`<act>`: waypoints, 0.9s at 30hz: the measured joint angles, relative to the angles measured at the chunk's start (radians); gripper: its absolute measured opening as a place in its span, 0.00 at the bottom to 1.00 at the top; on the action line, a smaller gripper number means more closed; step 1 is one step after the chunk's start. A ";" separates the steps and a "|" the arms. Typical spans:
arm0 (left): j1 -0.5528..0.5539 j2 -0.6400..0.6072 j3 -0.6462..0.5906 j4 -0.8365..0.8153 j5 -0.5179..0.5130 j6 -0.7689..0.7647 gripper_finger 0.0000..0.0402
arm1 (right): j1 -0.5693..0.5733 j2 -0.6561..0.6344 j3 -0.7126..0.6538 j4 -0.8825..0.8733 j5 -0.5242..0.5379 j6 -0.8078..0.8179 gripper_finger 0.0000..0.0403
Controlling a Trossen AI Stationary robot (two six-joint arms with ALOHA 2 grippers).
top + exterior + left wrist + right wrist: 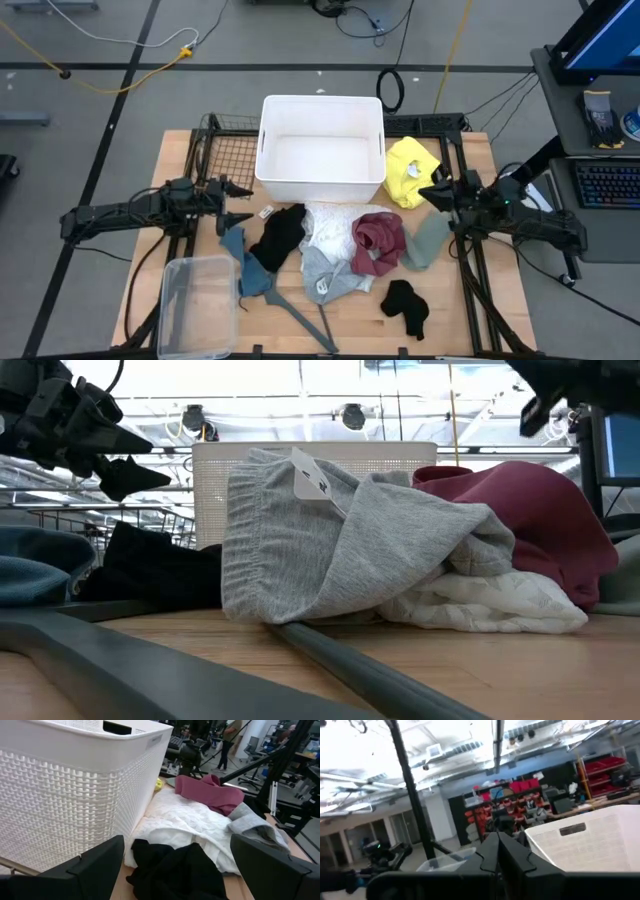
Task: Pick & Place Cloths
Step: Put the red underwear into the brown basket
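With the left tool point(236, 203) spread wide and empty, the black cloth point(279, 238) should be pinched mid-bunch, while the right tool point(437, 190) looks clenched shut on nothing.

White basket point(322, 147) with a fine woven-lattice wall pattern; pale wood-grain desk point(460, 310). Cloths: yellow cloth point(410, 170); lacy white cloth point(332, 222) with a quilted texture; maroon cloth point(378, 243); black cloth point(279, 237); second black cloth point(405, 306); light grey cloth point(325, 275) bearing a white tag; teal cloth point(247, 265); grey-green cloth point(428, 241). Grey hanger point(310, 320). Clear plastic bin point(196, 305). Both hands, left hand point(232, 203) and right hand point(437, 189), black.
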 joint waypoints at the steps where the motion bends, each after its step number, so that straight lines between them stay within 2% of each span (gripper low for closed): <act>1: 0.000 0.000 0.000 0.000 0.000 0.000 0.91 | 0.000 0.023 0.028 0.000 -0.013 -0.003 0.01; 10: 0.000 0.000 0.000 0.001 0.003 -0.001 0.91 | 0.002 0.277 0.269 -0.057 -0.170 -0.011 0.01; 12: 0.000 0.000 0.000 0.000 0.003 0.000 0.91 | 0.009 0.337 0.331 -0.123 -0.200 -0.032 0.01; 17: 0.000 0.000 0.000 0.000 0.003 -0.001 0.91 | 0.061 0.479 0.495 -0.404 -0.195 -0.121 0.01; 19: 0.000 0.000 0.000 0.000 0.003 0.000 0.91 | 0.085 0.531 0.559 -0.534 -0.167 -0.152 0.01; 23: 0.000 0.000 0.000 0.000 0.003 0.000 0.91 | 0.135 0.620 0.671 -0.785 -0.034 -0.198 0.00; 27: 0.000 0.000 0.000 0.000 0.003 0.000 0.91 | 0.178 0.682 0.749 -0.965 0.086 -0.222 0.00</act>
